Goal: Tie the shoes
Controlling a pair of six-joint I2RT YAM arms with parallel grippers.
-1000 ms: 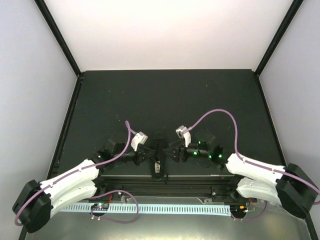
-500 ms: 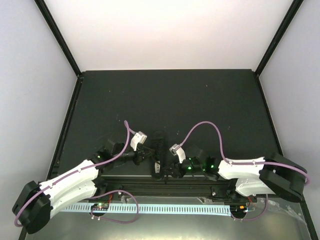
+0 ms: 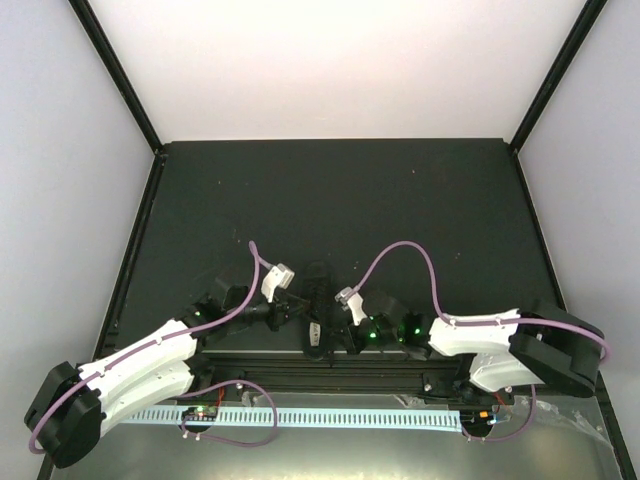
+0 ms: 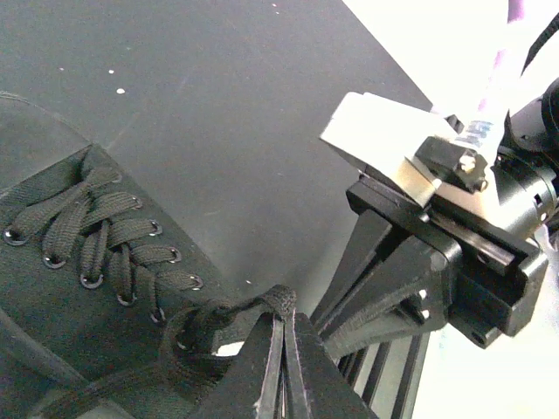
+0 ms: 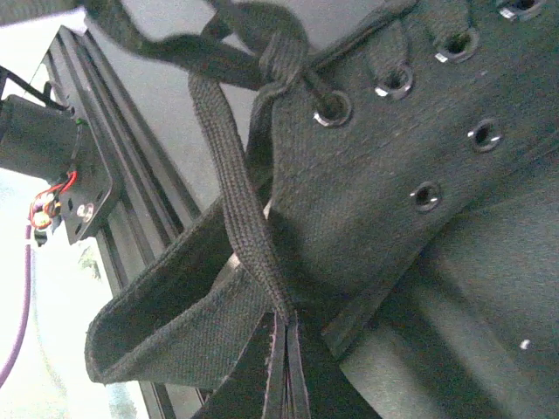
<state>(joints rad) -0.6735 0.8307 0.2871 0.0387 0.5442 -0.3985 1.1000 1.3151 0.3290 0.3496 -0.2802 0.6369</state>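
One small black canvas shoe [image 3: 316, 310] lies on the dark table near its front edge, between the two arms. In the left wrist view the shoe [image 4: 61, 288] shows its laced eyelets, and my left gripper [image 4: 286, 316] is shut on a loop of black lace [image 4: 262, 305] at the top of the lacing. In the right wrist view my right gripper [image 5: 286, 330] is shut on a flat black lace [image 5: 231, 201] that runs up to the top eyelet of the shoe [image 5: 410, 157]. From above, the left gripper [image 3: 296, 312] and the right gripper [image 3: 338, 330] flank the shoe closely.
The black table mat [image 3: 330, 200] stretches behind the shoe. A metal rail [image 3: 330, 370] runs along the near edge right by both grippers. Purple cables [image 3: 400, 255] arch over the wrists. White walls enclose the cell.
The right arm has swung in and down toward the near side of the shoe, and its gripper has closed from open onto the lace. The left gripper stays shut in place.
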